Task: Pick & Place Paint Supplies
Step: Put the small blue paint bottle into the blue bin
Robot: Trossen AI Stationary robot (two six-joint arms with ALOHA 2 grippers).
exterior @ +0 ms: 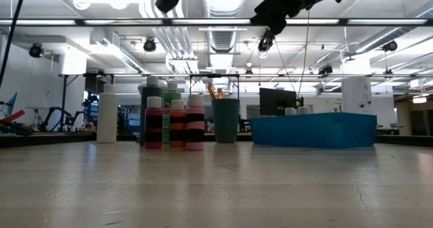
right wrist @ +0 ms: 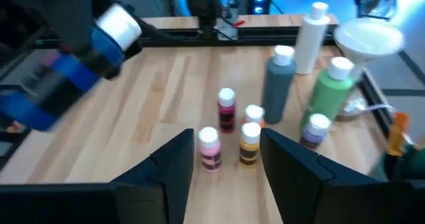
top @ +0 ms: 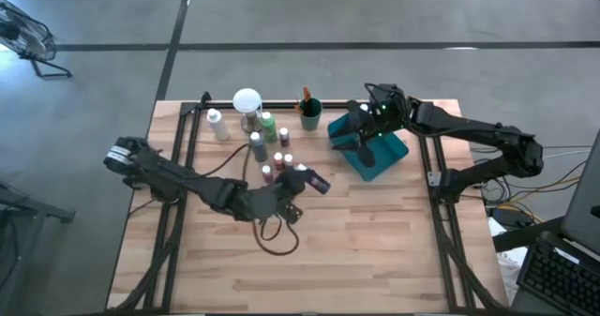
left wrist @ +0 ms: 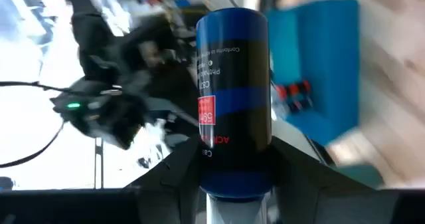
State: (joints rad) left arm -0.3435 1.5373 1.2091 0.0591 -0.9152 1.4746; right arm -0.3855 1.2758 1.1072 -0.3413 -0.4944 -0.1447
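A blue paint bottle [left wrist: 232,84] with a black label and a white cap [right wrist: 119,24] is held in the air by my left gripper [top: 292,187], just right of the cluster of small white-capped paint bottles [top: 272,152] that stand upright on the wooden table. My right gripper [right wrist: 226,177] hovers open over the teal tray [top: 392,158] with nothing between its fingers. In its wrist view the bottles [right wrist: 232,131] stand beyond the fingertips. A teal cup [top: 310,117] holding brushes stands at the far edge. My left gripper pinches the blue bottle's body [left wrist: 226,167] between its two fingers, close to the capped end. The fingers lie roughly level, along the bottle. The bottle is lifted clear of the table and lies about level, its base pointing away from the wrist toward the tray.
A round white-topped object [top: 247,101] and a taller white bottle [top: 217,125] stand at the far left of the cluster. A dark cable loop [top: 277,241] hangs from the left arm near the gripper. Bare wood [top: 356,250] fills the near half of the table.
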